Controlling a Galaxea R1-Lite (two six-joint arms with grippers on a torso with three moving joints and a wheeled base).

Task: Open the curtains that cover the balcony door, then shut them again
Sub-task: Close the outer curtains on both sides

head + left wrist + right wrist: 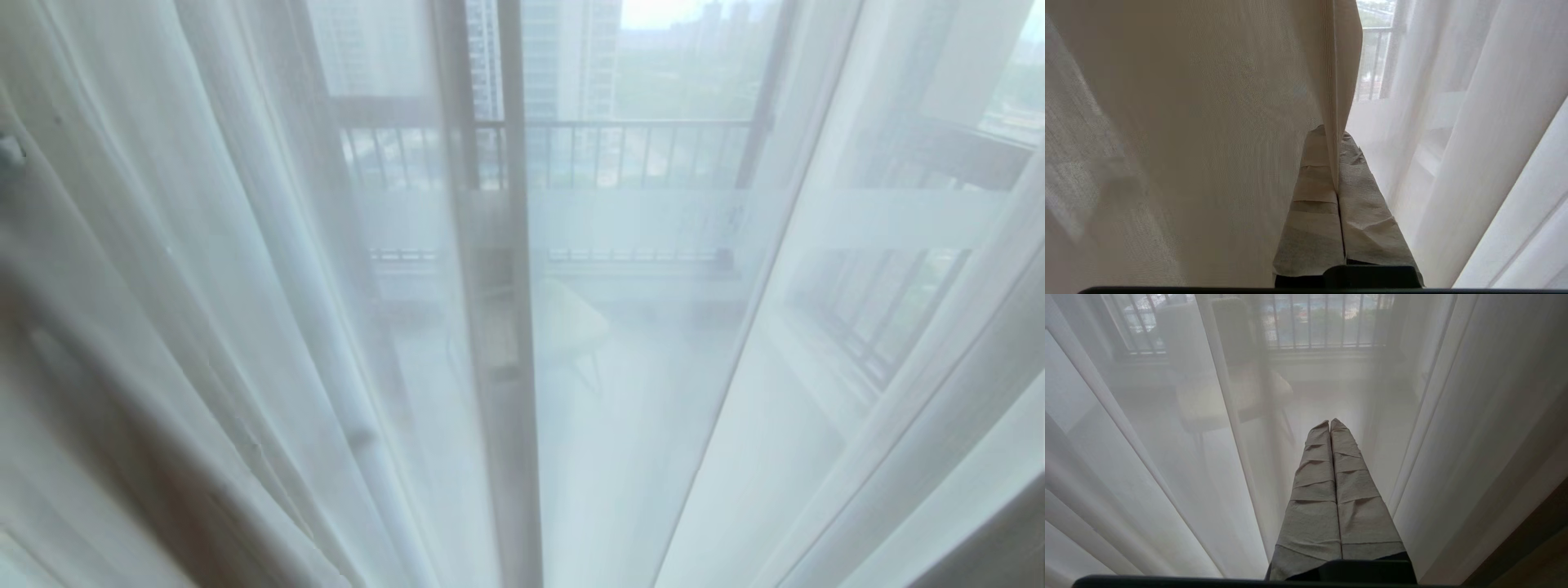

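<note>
The curtains (245, 327) hang in long pale folds across the whole head view, thin enough to see through. Behind them stands the balcony door (516, 245), its dark upright frame and frosted band (653, 220) showing through the fabric. Only a bit of my left gripper appears in the head view, at the left edge. In the left wrist view my left gripper (1335, 133) is shut on the hemmed edge of a thicker beige curtain panel (1208, 122), which runs down between the taped fingers (1314, 212). My right gripper (1330, 421) is shut and empty, pointing at the sheer curtain (1147, 457) without gripping it.
Beyond the glass I see a balcony railing (620, 151) and a pale chair (571, 327), the chair (1229, 396) also showing in the right wrist view. More white sheer folds (1474, 143) hang beside the left gripper.
</note>
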